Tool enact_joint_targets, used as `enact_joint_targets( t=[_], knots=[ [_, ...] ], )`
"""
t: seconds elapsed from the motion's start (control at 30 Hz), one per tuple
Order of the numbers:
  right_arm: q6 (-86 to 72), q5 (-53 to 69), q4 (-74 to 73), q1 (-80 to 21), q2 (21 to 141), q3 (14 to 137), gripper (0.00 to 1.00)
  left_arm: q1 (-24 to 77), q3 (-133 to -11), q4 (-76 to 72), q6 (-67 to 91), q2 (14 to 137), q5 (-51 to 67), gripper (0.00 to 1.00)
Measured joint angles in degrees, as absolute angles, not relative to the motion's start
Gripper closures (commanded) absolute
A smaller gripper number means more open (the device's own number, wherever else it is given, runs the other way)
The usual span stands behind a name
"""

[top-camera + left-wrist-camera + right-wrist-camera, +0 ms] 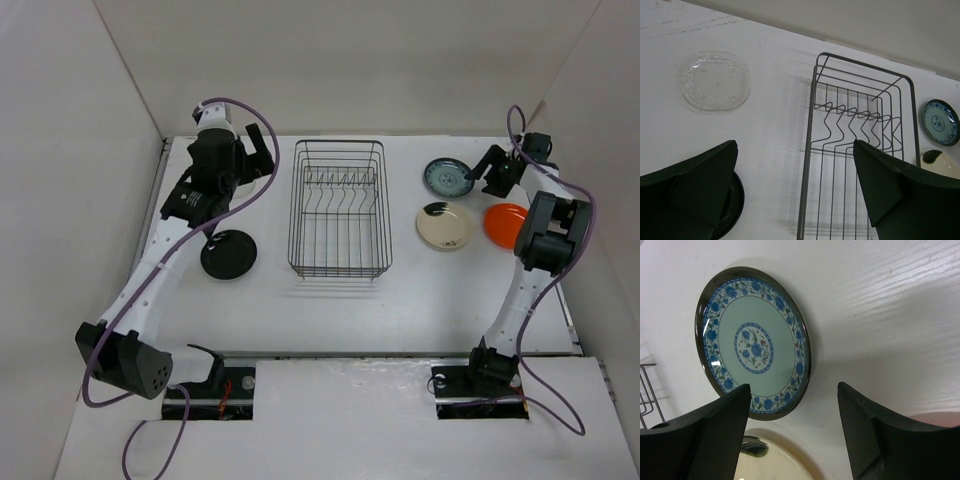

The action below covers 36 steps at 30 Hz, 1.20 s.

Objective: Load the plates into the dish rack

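By teal plate (754, 342), R arm (545, 235) bent, jaws apart, L jaws wide, both empty

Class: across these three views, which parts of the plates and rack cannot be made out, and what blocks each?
Glass plate: top view, partly visible; left arm likely covers the rest.
Black plate: left wrist view, mostly behind a finger.
Cream plate: right wrist view, cut by bottom edge.
Orange plate: top view, right edge under right arm.
Rack: left wrist view, near end off-frame.
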<state>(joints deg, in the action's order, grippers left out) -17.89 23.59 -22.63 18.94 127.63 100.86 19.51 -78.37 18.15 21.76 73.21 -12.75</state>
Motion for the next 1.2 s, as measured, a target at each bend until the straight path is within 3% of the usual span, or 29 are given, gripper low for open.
enact_joint_targets(
  t=[0.1, 0.37, 0.47, 0.63, 0.9, 1.07, 1.2],
  knots=[
    [-18.04, 23.62, -23.38, 18.94, 128.60, 102.21, 0.25, 19.33, -77.54, 16.91, 21.17, 74.74, -11.40, 0.00],
    [-19.07, 25.52, -25.43, 18.94, 132.57, 106.04, 0.40, 15.11, -76.36, 14.76, 20.82, 76.38, -6.59, 0.00],
    [-19.38, 25.71, -26.22, 18.94, 133.03, 106.26, 0.43, 14.50, -76.36, 14.24, 20.88, 76.38, -7.22, 0.00],
    [-19.46, 26.15, -27.35, 18.94, 134.54, 108.14, 0.57, 14.52, -76.36, 14.46, 22.17, 76.38, -9.52, 0.00],
    [-19.53, 26.72, -28.75, 18.94, 136.14, 110.37, 0.64, 13.63, -76.36, 15.59, 24.16, 76.38, -11.75, 0.00],
    [-19.49, 26.26, -30.50, 18.94, 137.08, 112.12, 0.78, 13.39, -76.36, 16.05, 24.60, 76.38, -11.79, 0.00],
    [-20.25, 25.56, -32.10, 18.94, 137.40, 113.16, 1.00, 13.39, -76.38, 16.36, 24.73, 76.38, -11.77, 0.00]
  ],
)
